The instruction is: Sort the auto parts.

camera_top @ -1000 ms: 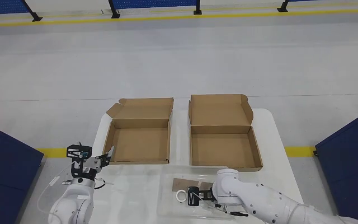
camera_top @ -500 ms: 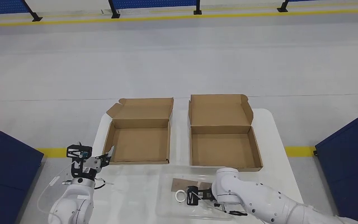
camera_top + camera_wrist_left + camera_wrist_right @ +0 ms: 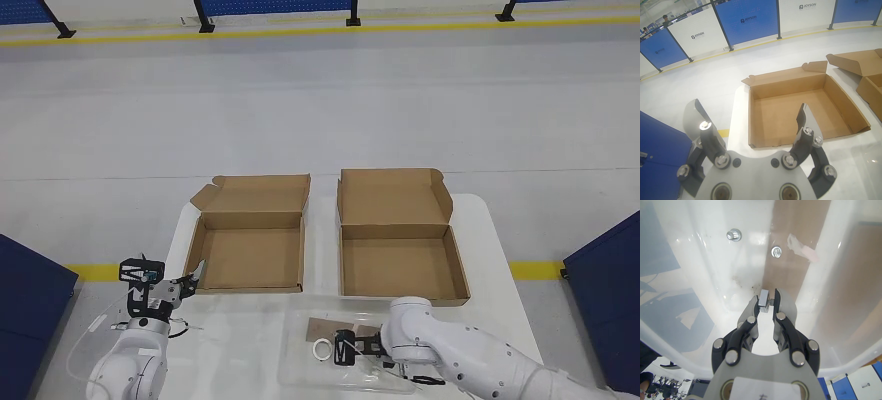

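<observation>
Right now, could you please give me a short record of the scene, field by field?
Left gripper: open, empty, beside the left box near corner
Right gripper: inside the clear bin, shut on a square metal part
Left box: open, empty
Right box: open, empty
Loose in bin: bolt, screw, clear plastic clip

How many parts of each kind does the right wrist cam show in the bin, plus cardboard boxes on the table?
Metal fasteners: 3 (flanged fastener, flat-headed fastener, square-headed fastener held in the right end effector)
Translucent plastic piece: 1
Cardboard boxes: 2 (left box, right box), both empty
Total: 6
</observation>
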